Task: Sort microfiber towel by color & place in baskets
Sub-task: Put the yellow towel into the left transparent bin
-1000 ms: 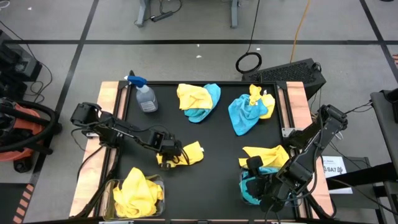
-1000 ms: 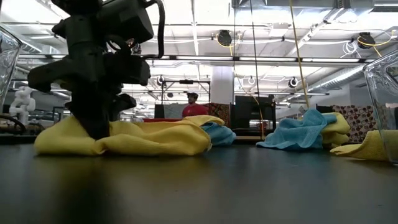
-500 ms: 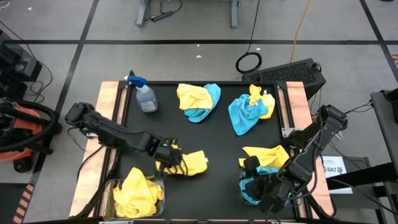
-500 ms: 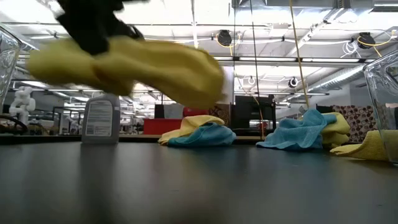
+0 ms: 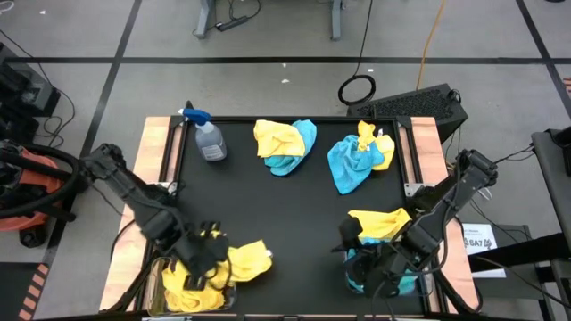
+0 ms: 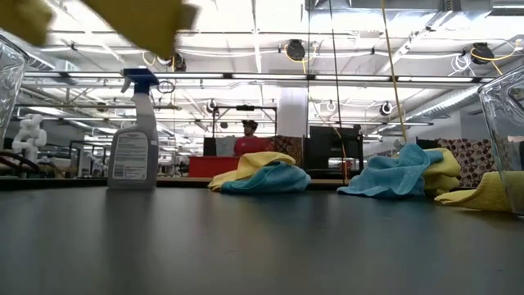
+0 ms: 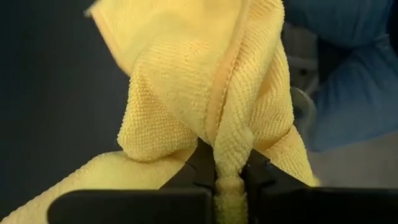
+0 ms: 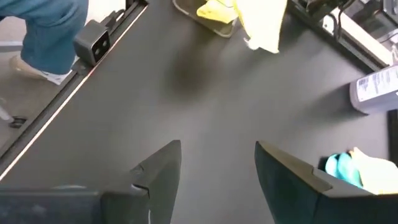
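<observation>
My left gripper (image 5: 207,252) is shut on a yellow microfiber towel (image 5: 246,259) and holds it in the air by the left basket (image 5: 161,267), which has yellow towels (image 5: 192,283) in it. The held towel also shows at the top of the low view (image 6: 139,15). My right gripper (image 5: 354,238) is open and empty (image 8: 217,155) above the right basket (image 5: 352,278), which holds a blue towel (image 5: 393,272). A yellow towel (image 5: 384,223) lies beside that basket. Two mixed yellow and blue piles (image 5: 285,145) (image 5: 357,159) lie at the far side. My left gripper pinches a gathered fold of the yellow towel (image 7: 229,163) between its two fingers, with several layers bunched together. The fingers slant down from above. The towel is lifted clear of the table and hangs slack from the fingers (image 7: 199,74).
A clear spray bottle with a blue trigger (image 5: 207,138) stands at the far left of the black mat (image 5: 294,205). Wooden rails run along the mat's left (image 5: 156,152) and right (image 5: 428,147) sides. A person (image 6: 250,139) stands in the room far behind the table.
My left gripper has lifted the yellow towel off the middle of the mat and carried it up and toward the near left corner, to the left basket. The towel, which lay flat on the table, now hangs clear of it.
</observation>
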